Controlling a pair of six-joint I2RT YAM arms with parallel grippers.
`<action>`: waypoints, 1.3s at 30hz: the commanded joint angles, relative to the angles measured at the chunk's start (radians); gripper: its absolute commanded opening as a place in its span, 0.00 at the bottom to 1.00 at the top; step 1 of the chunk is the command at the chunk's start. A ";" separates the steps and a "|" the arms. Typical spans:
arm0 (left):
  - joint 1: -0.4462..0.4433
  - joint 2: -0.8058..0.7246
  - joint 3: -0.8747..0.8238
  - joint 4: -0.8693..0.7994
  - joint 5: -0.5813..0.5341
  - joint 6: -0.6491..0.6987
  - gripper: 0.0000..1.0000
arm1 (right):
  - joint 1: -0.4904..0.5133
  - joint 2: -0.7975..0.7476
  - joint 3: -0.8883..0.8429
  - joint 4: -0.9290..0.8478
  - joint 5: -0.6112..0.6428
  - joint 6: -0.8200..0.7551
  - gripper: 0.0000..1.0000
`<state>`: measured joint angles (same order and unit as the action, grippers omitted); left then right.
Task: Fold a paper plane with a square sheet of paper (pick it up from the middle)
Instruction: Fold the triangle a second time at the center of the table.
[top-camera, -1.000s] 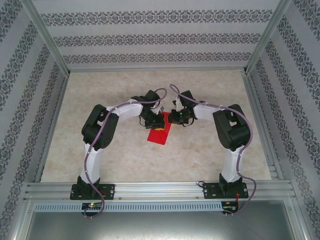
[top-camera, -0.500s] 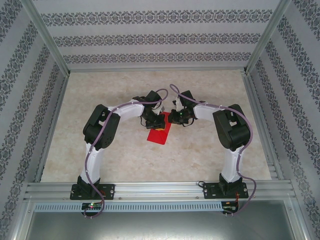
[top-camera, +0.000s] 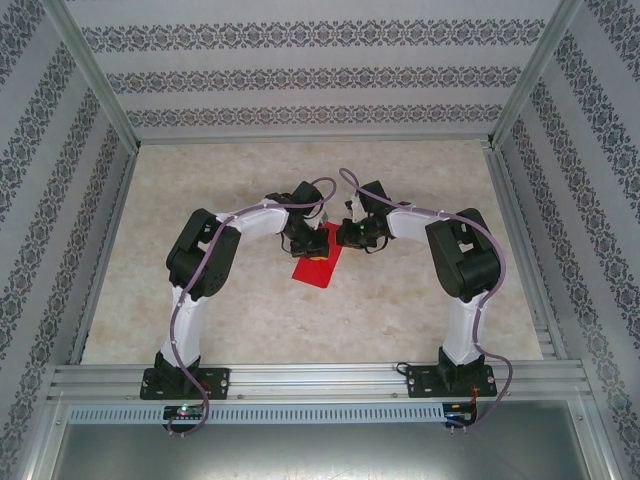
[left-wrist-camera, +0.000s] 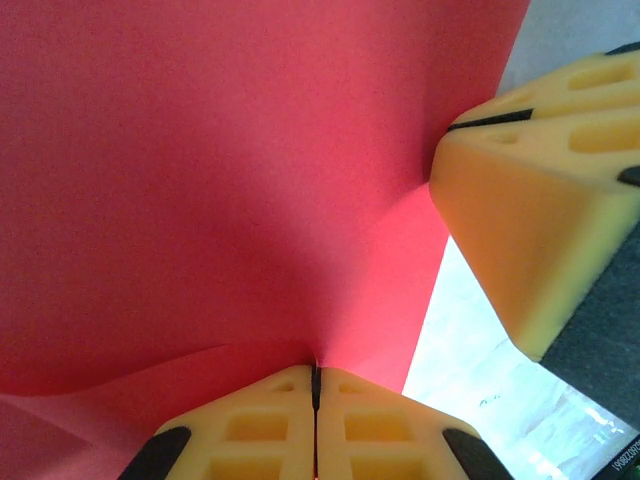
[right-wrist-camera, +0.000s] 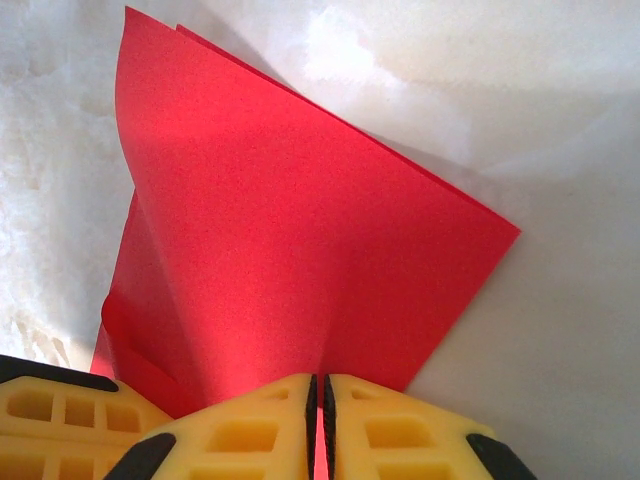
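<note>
From above, the red sheet of paper (top-camera: 320, 270) at the middle of the table (top-camera: 230, 310) was half hidden under both wrists, its creases hard to make out. Both arms bent inward, elbows out, meeting over it. The left gripper (left-wrist-camera: 315, 385) and right gripper (right-wrist-camera: 322, 400) each pinched the sheet's edge.

My overhead camera is fixed above and behind the arm bases, and through it I look down and forward over the whole table (top-camera: 230, 320) from well back. Each wrist camera peers along its own gripper — left gripper (left-wrist-camera: 314, 385), right gripper (right-wrist-camera: 321, 395) — at very close range. All three views share the square sheet of paper (top-camera: 316, 272).
</note>
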<state>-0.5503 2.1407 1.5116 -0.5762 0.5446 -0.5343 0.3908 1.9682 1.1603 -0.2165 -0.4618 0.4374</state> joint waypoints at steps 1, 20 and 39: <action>-0.008 0.015 0.020 -0.011 -0.054 0.005 0.08 | 0.011 0.030 -0.016 -0.021 0.000 -0.024 0.14; -0.009 -0.032 -0.067 0.127 0.008 -0.025 0.36 | -0.059 -0.064 -0.095 0.082 -0.123 0.047 0.14; 0.008 -0.175 -0.243 0.374 0.086 -0.095 0.45 | -0.084 -0.194 -0.258 0.248 -0.273 0.174 0.14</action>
<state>-0.5495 2.0159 1.2980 -0.2893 0.6006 -0.5953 0.3035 1.8069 0.9226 -0.0166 -0.6842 0.5785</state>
